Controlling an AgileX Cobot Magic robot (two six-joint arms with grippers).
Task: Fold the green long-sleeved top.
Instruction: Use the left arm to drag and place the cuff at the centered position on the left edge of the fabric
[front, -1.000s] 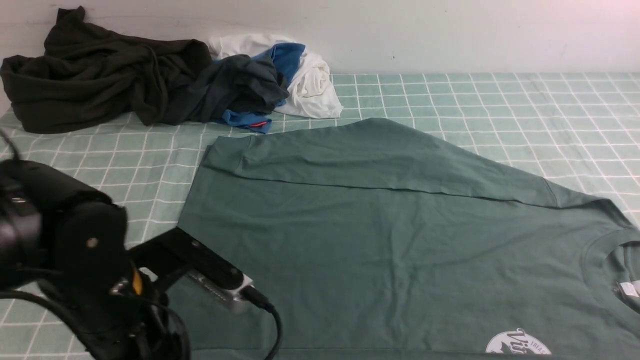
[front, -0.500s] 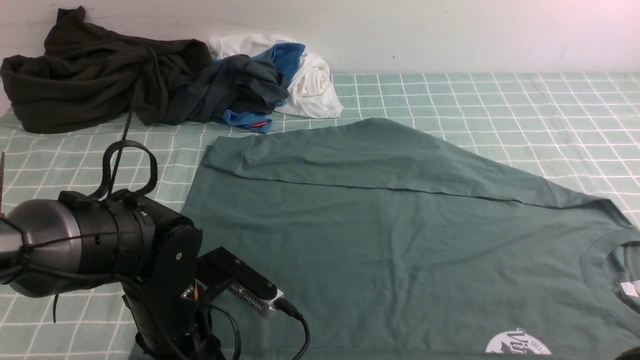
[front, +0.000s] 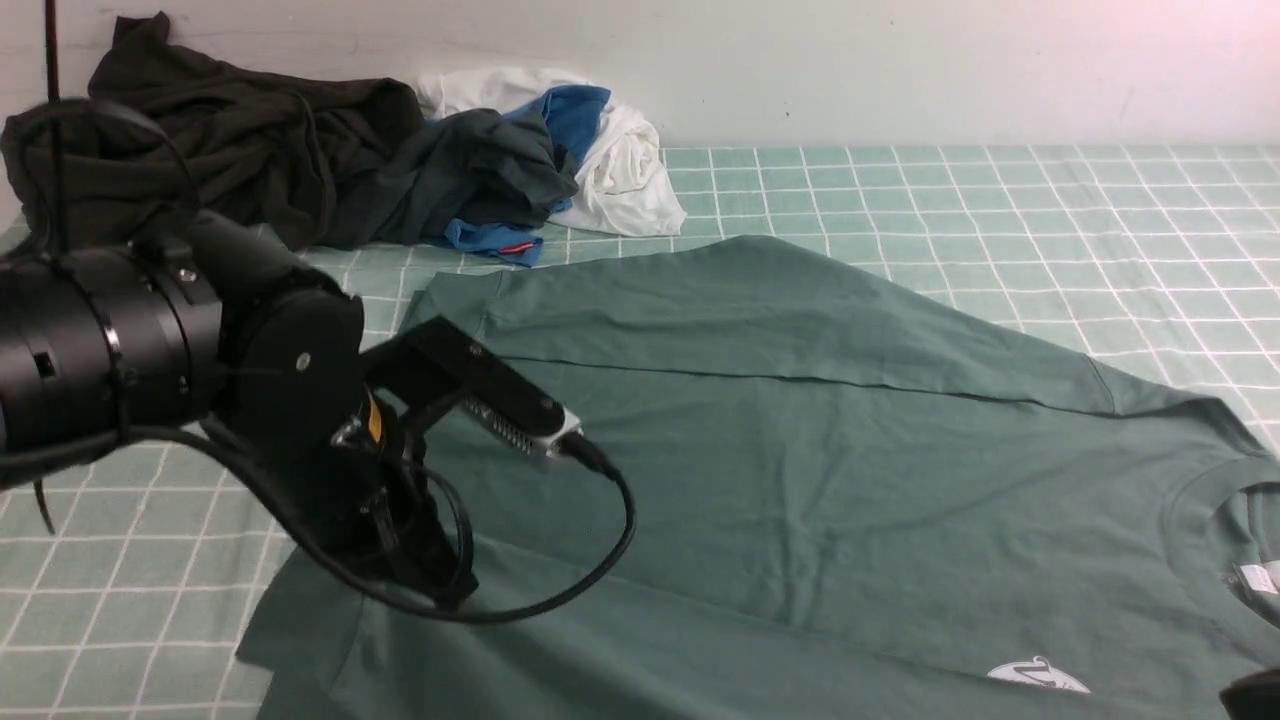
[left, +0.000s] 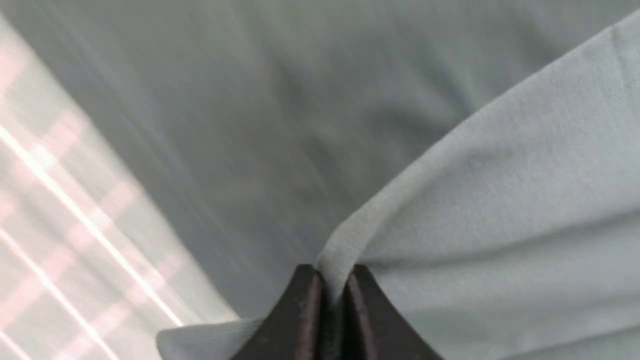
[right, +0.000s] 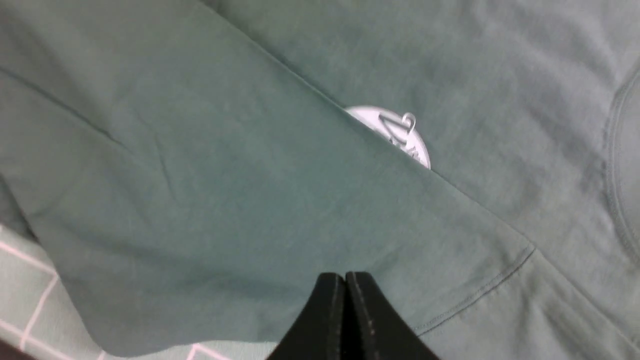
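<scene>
Fabric sits pinched tight between the tips of the left gripper (left: 334, 282); the wrist view shows a bunched hem of the green top (front: 800, 450) clamped there and lifted off the layer below. The top lies spread across the checked table cover (front: 1000, 200), collar off to the right, far sleeve already laid across its back edge. From where I stand, the near side looks turned up and over the body, its fold line running from the left arm towards the white logo (right: 400, 132), which it half hides. The right gripper (right: 345, 287) has its tips pressed together well above the cloth; I can't make out any cloth between them. A heap of other clothes (front: 300, 170) sits by the wall, almost touching the top's back edge. I'd judge this to be the middle of the lengthwise fold, with the near side on its way to the centre. The next move calls for carrying that edge level, setting it down parallel to the far sleeve, and letting go only once the cloth lies flat, or the corner may spring back.
</scene>
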